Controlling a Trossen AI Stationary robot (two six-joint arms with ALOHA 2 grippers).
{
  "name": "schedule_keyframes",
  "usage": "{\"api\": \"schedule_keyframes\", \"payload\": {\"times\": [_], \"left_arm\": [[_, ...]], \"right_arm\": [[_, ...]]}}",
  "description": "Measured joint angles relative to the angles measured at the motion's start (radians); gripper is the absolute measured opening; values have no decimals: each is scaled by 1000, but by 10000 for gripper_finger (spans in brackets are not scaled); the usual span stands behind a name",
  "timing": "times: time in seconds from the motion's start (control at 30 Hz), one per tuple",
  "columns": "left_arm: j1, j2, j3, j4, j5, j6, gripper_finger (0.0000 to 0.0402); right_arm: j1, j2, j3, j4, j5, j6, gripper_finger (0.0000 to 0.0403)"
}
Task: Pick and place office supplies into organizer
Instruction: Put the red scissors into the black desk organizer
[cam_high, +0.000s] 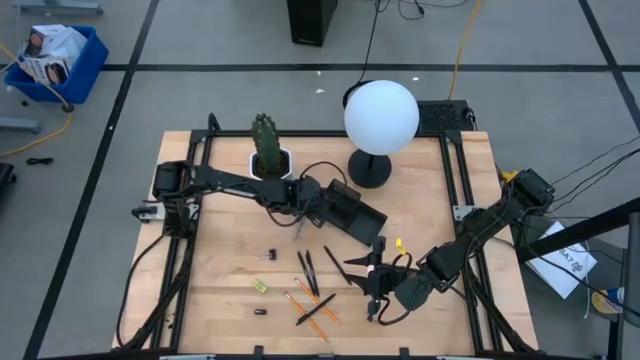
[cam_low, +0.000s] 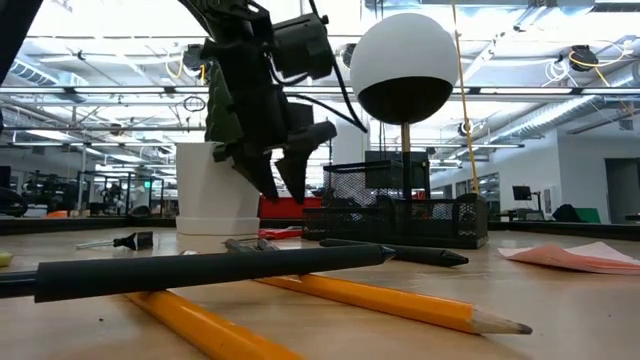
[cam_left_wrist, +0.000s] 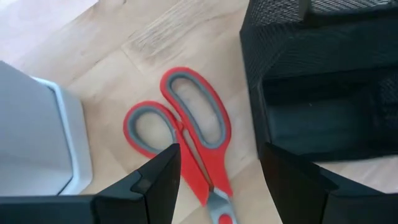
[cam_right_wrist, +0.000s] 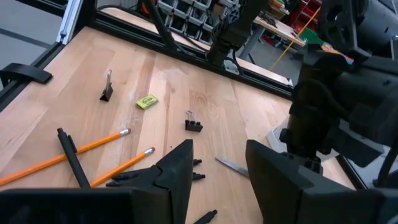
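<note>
Red-handled scissors (cam_left_wrist: 186, 121) lie flat on the wooden table between the white cactus pot (cam_left_wrist: 37, 137) and the black mesh organizer (cam_left_wrist: 323, 81). My left gripper (cam_left_wrist: 217, 180) hangs open just above them, pointing steeply down, one finger on each side of the shanks, touching nothing. My right gripper (cam_high: 372, 290) waits open in the air near the table's front right. Black pens (cam_high: 308, 270), orange pencils (cam_high: 318, 310), two black clips (cam_high: 272, 255) (cam_high: 260, 312) and a yellow piece (cam_high: 258, 286) lie loose on the table in front.
The lamp with its white globe (cam_high: 381, 115) stands behind the organizer (cam_high: 352, 212). The cactus pot (cam_high: 270, 158) is close to my left arm. A pink pad (cam_low: 580, 255) lies flat on the table at the low view's right. The scissors' blade tip (cam_right_wrist: 230, 165) points toward the table's front.
</note>
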Motion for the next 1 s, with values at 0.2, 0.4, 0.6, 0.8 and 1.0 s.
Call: {"api": "schedule_keyframes", "payload": {"times": [0.2, 0.4, 0.6, 0.8, 1.0], "left_arm": [[0, 28, 0, 7, 0, -3, 227], [0, 46, 0, 12, -28, -4, 227], [0, 46, 0, 32, -57, -5, 227], [2, 46, 0, 32, -52, -24, 227], [3, 63, 0, 39, -46, -31, 227]], "right_arm": [[0, 0, 0, 0, -1, 4, 144], [0, 0, 0, 0, -1, 4, 144], [0, 0, 0, 2, -2, 4, 144], [0, 0, 0, 8, -2, 4, 144], [0, 0, 0, 7, -2, 31, 144]]}}
